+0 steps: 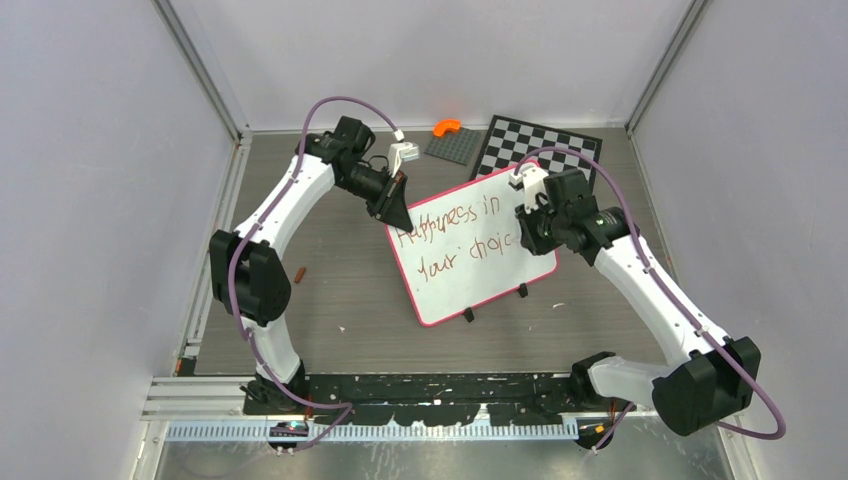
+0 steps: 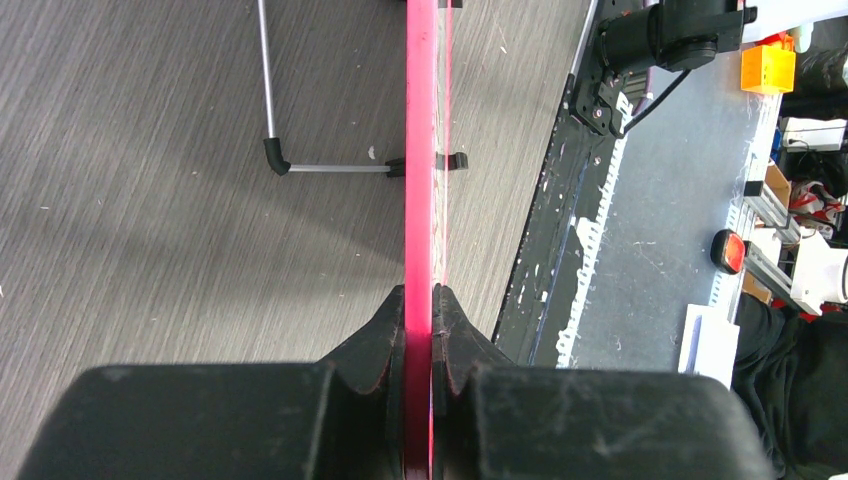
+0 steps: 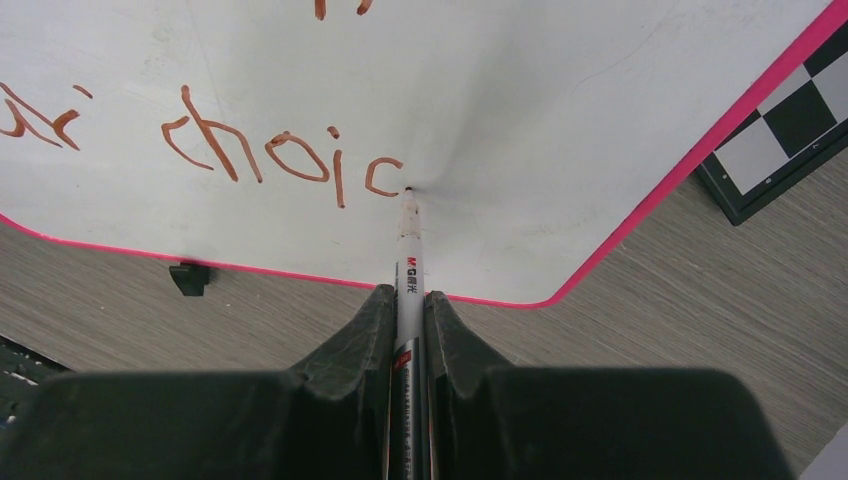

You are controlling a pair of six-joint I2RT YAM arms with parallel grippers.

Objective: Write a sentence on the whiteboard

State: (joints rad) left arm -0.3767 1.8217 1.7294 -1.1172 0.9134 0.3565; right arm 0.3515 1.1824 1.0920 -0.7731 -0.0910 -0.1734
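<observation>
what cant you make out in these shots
Top view: the right gripper covers the marker and where the sentence ends.
Left wrist: the whiteboard is edge-on in the left gripper, so no writing shows.
Right wrist: line one is cut off by the top edge, "your" by the left edge.
Top view: a brown bit is too small to identify.

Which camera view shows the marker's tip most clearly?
The right wrist view: the marker, clamped by the right gripper, touches the whiteboard just after "choic". In the top view that gripper hides the tip. The left wrist view shows only the whiteboard's edge.
</observation>
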